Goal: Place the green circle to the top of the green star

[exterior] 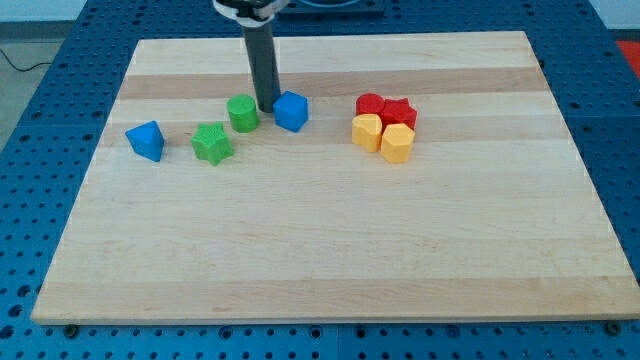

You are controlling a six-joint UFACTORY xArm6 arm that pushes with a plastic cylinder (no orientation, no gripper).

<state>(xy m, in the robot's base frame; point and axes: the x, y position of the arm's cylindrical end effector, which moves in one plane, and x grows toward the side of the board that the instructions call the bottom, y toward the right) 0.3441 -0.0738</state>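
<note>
The green circle point(242, 112) sits on the wooden board point(330, 240), up and to the right of the green star point(211, 143), with a small gap between them. My tip point(267, 107) stands just right of the green circle, between it and a blue block point(291, 111). The tip is close to both; contact cannot be made out.
A blue block point(146, 139) lies left of the green star. At the view's right a cluster holds two red blocks point(372, 105) point(400, 112) and two yellow blocks point(366, 131) point(397, 143), touching each other.
</note>
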